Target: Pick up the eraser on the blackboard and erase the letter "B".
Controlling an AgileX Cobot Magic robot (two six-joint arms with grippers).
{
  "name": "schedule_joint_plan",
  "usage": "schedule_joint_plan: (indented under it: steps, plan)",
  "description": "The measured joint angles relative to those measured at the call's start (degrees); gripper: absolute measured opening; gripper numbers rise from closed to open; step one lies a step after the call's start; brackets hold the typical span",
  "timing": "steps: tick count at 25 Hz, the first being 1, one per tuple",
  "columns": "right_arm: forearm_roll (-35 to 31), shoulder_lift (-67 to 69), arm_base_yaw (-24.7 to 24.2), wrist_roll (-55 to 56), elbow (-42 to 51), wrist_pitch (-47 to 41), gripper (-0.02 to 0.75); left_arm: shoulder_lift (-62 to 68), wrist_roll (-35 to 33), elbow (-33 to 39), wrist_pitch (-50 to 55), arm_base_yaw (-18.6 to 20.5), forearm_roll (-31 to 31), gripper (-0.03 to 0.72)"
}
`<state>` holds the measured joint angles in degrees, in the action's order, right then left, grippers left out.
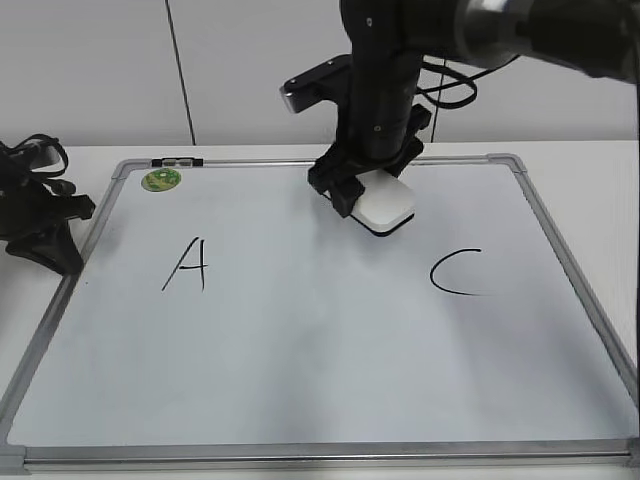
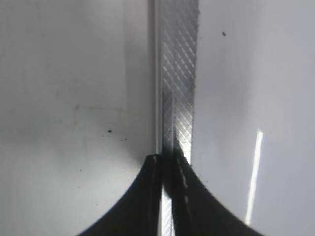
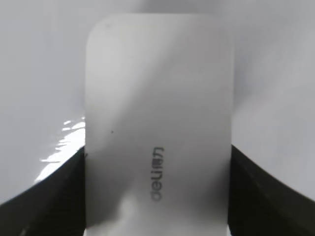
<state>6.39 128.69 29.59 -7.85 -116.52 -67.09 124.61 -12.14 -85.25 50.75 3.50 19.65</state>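
The blackboard (image 1: 300,340) is a pale board in a grey frame, lying flat on the table. It bears a black "A" (image 1: 188,265) at the left and a black "C" (image 1: 458,272) at the right. No letter "B" shows between them. My right gripper (image 1: 372,205) is shut on the white eraser (image 1: 386,203), held at the board's upper middle; the eraser fills the right wrist view (image 3: 157,128), clamped between both fingers. My left gripper (image 2: 167,162) is shut and empty, over the board's left frame edge (image 2: 177,73); in the exterior view it rests at the far left (image 1: 40,225).
A small round green magnet (image 1: 160,180) sits at the board's top left corner. The right arm's dark body (image 1: 390,70) hangs over the board's upper middle. White table surrounds the board.
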Motion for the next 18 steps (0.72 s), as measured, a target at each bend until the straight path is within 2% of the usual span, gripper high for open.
schedule_joint_plan:
  steps: [6,10,15,18]
  plan:
    - [0.4,-4.6,-1.3,-0.3,0.0,-3.3,0.538,0.1,0.0,0.0,0.0,0.0,0.0,0.022]
    - [0.4,-7.7,-4.1,0.9,2.0,-3.3,0.538,0.1,0.0,0.0,-0.1,0.0,0.0,0.022]
    - [0.6,-13.8,-10.5,2.7,14.2,-2.2,0.538,0.1,0.0,0.0,-0.1,0.0,0.0,0.022]
    - [0.6,-19.2,-14.4,4.8,23.4,4.1,0.538,0.1,0.0,0.0,-0.1,0.0,0.0,0.022]
